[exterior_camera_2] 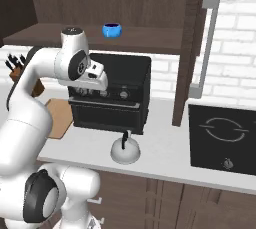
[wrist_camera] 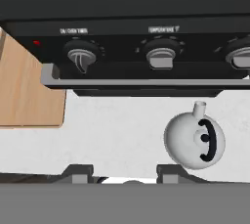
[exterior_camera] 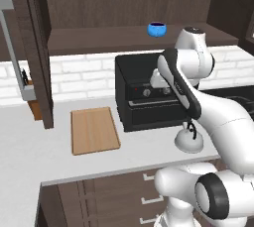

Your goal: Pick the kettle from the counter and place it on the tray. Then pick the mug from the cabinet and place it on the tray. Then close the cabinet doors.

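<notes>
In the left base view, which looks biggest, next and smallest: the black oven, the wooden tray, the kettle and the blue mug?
Largest to smallest, as they appear:
1. black oven
2. tray
3. kettle
4. mug

The mug sits farther back on the cabinet shelf, so its true size against the kettle is unsure.

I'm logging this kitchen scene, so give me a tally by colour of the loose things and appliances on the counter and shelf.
Blue: 1, the mug
Silver-grey: 1, the kettle
Light brown wood: 1, the tray
Black: 2, the oven and the stovetop
Brown: 1, the knife block
Total: 6
</notes>
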Controlling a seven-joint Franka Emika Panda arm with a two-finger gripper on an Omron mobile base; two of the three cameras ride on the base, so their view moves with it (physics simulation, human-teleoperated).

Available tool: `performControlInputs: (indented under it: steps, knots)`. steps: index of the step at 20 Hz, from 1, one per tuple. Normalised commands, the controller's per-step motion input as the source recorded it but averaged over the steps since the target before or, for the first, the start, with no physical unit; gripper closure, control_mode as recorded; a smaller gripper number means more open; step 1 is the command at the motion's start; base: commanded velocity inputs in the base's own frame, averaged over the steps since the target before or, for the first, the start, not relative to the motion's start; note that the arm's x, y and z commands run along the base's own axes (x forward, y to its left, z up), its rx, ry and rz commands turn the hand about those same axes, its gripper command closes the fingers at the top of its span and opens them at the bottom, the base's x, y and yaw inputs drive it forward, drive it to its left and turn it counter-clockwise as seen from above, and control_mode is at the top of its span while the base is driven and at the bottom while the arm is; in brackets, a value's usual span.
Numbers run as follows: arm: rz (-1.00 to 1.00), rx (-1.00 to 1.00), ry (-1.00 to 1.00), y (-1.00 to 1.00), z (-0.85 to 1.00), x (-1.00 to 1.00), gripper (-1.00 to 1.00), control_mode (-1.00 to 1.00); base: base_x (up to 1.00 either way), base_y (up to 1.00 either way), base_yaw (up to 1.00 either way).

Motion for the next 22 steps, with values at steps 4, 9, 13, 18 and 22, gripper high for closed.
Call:
performControlInputs:
  steps: [4, 9, 13, 18, 22]
  knots:
    - [0.02, 0.14, 0.01, -0.73, -0.39, 0.00, -1.00, -1.00, 0.00, 0.00, 0.00]
    - [0.13, 0.18, -0.04, -0.97, -0.55, -0.01, -1.00, -1.00, 0.00, 0.00, 0.00]
    - [0.04, 0.00, 0.04, -0.27, -0.51, -0.02, -1.00, -1.00, 0.00, 0.00, 0.00]
    - [0.01, -0.07, 0.18, -0.38, -0.57, 0.00, -1.00, -1.00, 0.00, 0.00, 0.00]
    - [0.00, -0.09, 0.19, -0.28, -0.61, 0.00, -1.00, -1.00, 0.00, 0.00, 0.00]
